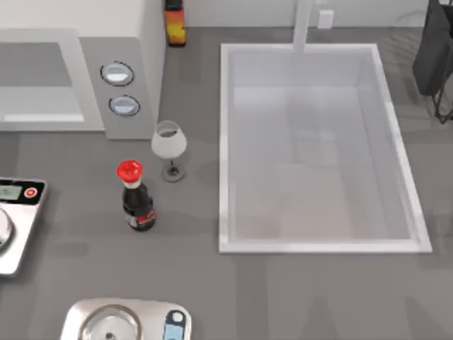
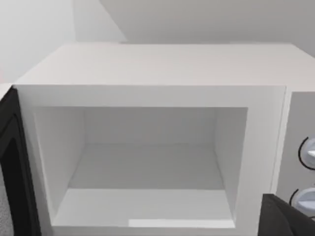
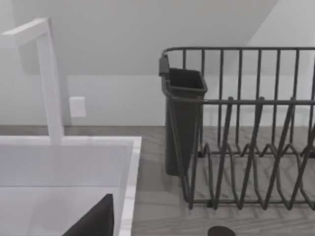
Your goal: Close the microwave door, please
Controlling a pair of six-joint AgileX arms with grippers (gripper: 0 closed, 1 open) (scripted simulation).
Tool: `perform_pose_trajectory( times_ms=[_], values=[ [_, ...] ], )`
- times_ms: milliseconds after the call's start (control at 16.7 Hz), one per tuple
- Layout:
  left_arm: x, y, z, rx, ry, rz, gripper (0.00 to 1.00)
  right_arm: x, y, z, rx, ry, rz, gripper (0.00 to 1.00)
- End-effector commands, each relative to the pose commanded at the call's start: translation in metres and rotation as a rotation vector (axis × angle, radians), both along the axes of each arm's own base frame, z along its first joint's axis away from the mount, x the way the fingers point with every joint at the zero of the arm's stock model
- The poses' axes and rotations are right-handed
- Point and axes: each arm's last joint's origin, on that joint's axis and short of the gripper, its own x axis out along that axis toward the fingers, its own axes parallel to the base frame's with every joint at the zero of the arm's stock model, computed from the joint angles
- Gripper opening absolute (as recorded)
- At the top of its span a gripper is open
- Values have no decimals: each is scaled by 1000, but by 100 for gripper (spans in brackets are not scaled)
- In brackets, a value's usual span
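Note:
The microwave stands at the table's back left, its grey control strip carrying two round silver dials. In the left wrist view the microwave faces the camera with its white cavity open. The microwave door is swung wide open beside the cavity, its dark inner face turned edge-on. A dark part of my left gripper juts into that view in front of the control strip. A dark part of my right gripper hangs over the sink's edge, near the dish rack.
A white sink basin fills the middle right, with a faucet behind it. A wine glass and a red-capped dark bottle stand before the microwave. Two silver scales lie front left. A dark dish rack stands back right.

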Motion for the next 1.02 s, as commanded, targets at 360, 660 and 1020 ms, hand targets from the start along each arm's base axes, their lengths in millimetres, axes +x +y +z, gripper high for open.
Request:
perform_pose_trajectory(
  times_ms=[360,660,1020],
  values=[
    [1,2,6,23,23,9,0,0,0,0,0,0,0,100],
    [18,23,44,143,196,59,0,0,0,0,0,0,0,100],
    [72,100,80,194,542,65,0,0,0,0,0,0,0,100]
  ],
)
